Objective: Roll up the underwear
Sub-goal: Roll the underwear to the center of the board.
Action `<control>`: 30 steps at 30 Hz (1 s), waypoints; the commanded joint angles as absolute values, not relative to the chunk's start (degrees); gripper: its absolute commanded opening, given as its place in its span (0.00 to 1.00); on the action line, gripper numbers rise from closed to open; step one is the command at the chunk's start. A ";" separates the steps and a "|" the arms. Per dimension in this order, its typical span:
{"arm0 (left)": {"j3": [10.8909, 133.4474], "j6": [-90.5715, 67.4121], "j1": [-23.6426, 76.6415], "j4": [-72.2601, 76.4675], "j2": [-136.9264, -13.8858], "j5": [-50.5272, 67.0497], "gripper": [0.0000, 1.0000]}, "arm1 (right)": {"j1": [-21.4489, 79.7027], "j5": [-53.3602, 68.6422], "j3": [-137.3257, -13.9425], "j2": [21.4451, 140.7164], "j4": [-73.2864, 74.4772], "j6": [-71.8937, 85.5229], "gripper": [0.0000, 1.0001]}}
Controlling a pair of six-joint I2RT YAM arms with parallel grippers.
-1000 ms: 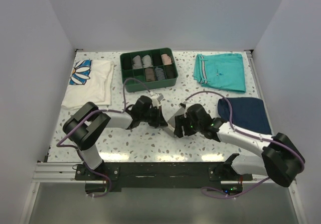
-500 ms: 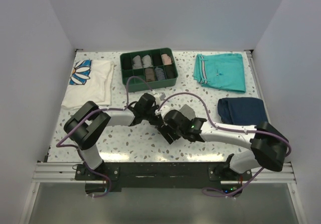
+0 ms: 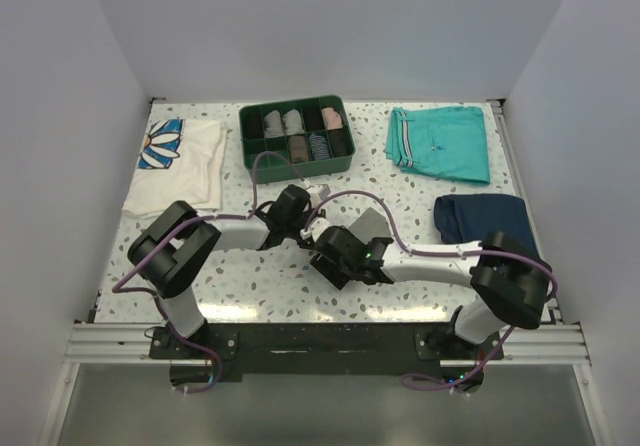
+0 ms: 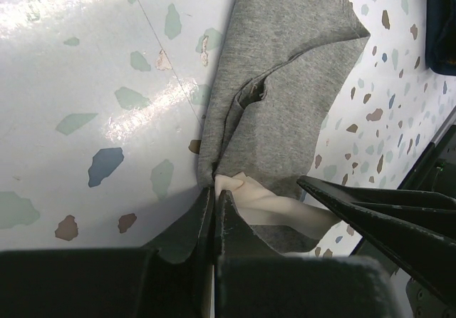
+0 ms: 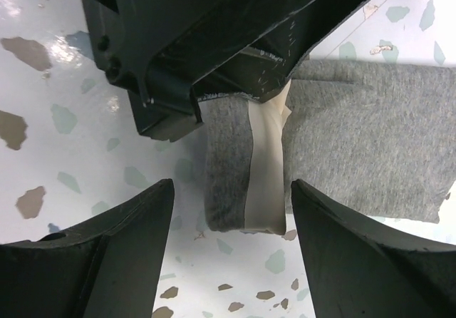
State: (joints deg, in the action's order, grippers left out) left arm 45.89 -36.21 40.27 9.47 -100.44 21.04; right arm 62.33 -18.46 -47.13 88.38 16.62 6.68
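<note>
The underwear (image 3: 368,220) is a small grey cloth with a cream inner band, lying flat on the speckled table mid-front. In the left wrist view the grey cloth (image 4: 285,83) bunches at my left gripper (image 4: 214,191), which is shut on its near edge beside the cream band (image 4: 263,202). In the top view the left gripper (image 3: 301,216) sits at the cloth's left end. My right gripper (image 5: 231,250) is open, jaws wide, and straddles the folded end of the underwear (image 5: 235,168) without touching it. In the top view it (image 3: 335,254) is just in front of the left gripper.
A green compartment tray (image 3: 300,174) with rolled garments stands at the back centre. A white daisy T-shirt (image 3: 185,171) lies back left. Teal shorts (image 3: 440,144) lie back right, and a navy folded garment (image 3: 492,218) lies right of the underwear.
My right gripper has shifted slightly left and is just in front of the left gripper, over the underwear's folded end. The left gripper has barely moved.
</note>
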 commanded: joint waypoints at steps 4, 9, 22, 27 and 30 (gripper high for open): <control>47.37 -34.54 40.43 7.21 -102.13 21.00 0.00 | 65.21 -26.53 -49.48 88.95 15.73 5.10 0.71; 47.55 -34.37 40.34 6.86 -102.39 21.01 0.00 | 67.15 -31.28 -50.97 87.19 16.78 4.66 0.72; 48.34 -34.37 40.34 6.24 -102.92 21.53 0.00 | 68.55 -26.54 -51.42 86.83 16.44 5.36 0.65; 48.16 -34.54 40.34 6.42 -102.66 21.88 0.00 | 68.55 -27.07 -49.22 88.15 14.86 7.46 0.62; 48.08 -34.54 40.25 6.77 -102.66 22.32 0.00 | 68.47 -27.86 -47.47 88.68 13.54 8.35 0.62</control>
State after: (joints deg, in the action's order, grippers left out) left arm 47.44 -36.18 40.25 8.34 -101.60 22.09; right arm 68.25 -27.05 -49.54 87.85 16.43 5.89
